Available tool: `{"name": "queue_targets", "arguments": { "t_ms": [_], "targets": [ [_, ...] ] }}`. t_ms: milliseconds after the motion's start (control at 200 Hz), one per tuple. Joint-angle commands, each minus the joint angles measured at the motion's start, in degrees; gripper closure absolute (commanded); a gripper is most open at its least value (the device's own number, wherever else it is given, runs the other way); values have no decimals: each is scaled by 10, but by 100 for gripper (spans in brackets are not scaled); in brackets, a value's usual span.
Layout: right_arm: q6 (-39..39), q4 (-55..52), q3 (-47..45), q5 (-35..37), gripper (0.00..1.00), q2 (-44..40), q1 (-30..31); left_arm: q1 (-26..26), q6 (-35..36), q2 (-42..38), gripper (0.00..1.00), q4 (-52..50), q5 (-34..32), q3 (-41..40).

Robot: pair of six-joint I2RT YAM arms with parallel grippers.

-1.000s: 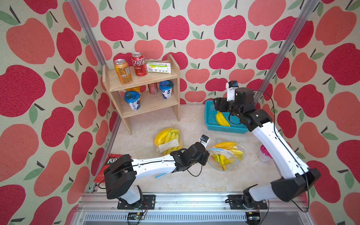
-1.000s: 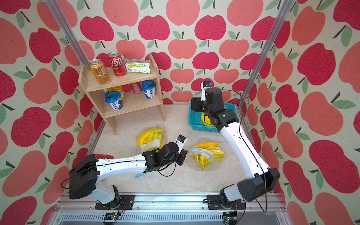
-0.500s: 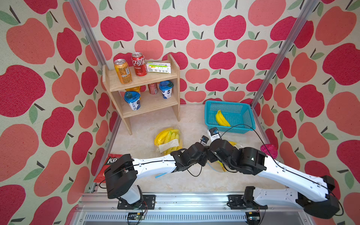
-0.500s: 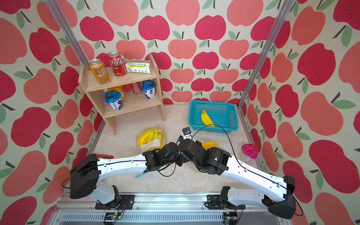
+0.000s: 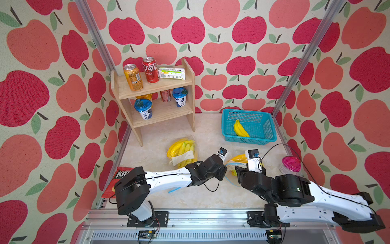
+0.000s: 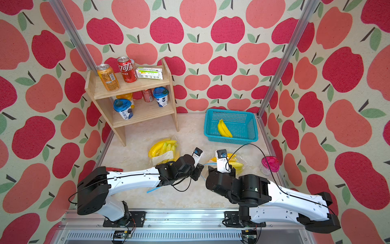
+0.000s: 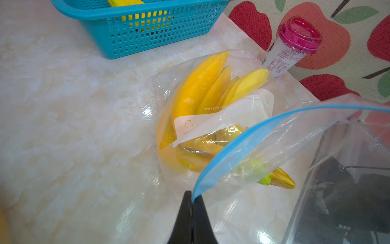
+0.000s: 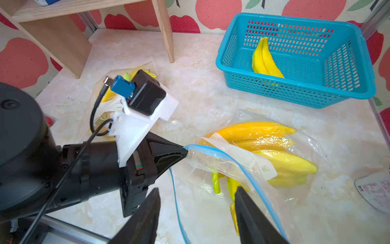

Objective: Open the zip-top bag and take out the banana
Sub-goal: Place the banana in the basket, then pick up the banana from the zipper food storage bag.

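Near the front edge of the marble table (image 5: 211, 131), two robot arms reach inward from left and right and meet at one clear zip-top bag (image 8: 249, 160). The left gripper (image 7: 193, 195) is closed tight, pinching one end of the bag's blue zip strip (image 7: 230, 145) and holding that lip off the table. The bag's mouth gapes open. The right gripper (image 8: 197, 190) hangs over the mouth from the near side with its two fingers spread and nothing between them but the bag's near lip, which they do not clamp. Its right finger stands just beside the raised lip.

Inside the bag, just beyond both grippers, lies one bunch of yellow bananas (image 8: 253, 131). At least three show through the plastic, their green stem pointing toward the open mouth.

At the near left edge lies one red snack packet (image 5: 121, 175), partly under the left arm. A little farther back, left of centre, lies a second clear bag of bananas (image 5: 182, 149). At the right edge stands one cup with a pink lid (image 5: 290, 164).

Far right sits one blue basket (image 5: 253, 139) holding two bananas (image 5: 240, 128). Far left stands one wooden shelf (image 5: 191, 95). Its top board carries one orange can (image 5: 133, 77), one red can (image 5: 150, 69) and one carton (image 5: 172, 73). Its lower board carries two blue-lidded cups (image 5: 144, 108) and one small red can (image 5: 165, 95).
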Motion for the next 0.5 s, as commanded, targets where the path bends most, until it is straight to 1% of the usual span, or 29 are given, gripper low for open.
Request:
{"name": "queue_targets", "arguments": {
  "t_ms": [0, 40, 100, 160, 275, 360, 495],
  "targets": [
    [80, -100, 20, -18, 44, -13, 3, 3, -6, -18, 100, 28, 13, 0],
    [103, -119, 18, -42, 45, -10, 3, 3, -7, -18, 100, 35, 18, -2],
    [111, -113, 9, -81, 46, 4, 4, 3, -6, -19, 100, 50, 28, -4],
    [88, -71, -8, -107, 47, 23, 7, 3, -10, -19, 100, 59, 38, -4],
    [101, -78, -10, -113, 47, 57, 8, 3, -16, -28, 100, 60, 50, -4],
    [112, -79, -21, -123, 50, 39, 8, 3, -22, -38, 100, 66, 53, -11],
    [140, -78, -57, -145, 55, -20, 8, 1, -22, -49, 100, 73, 54, -17]
  ]
}}
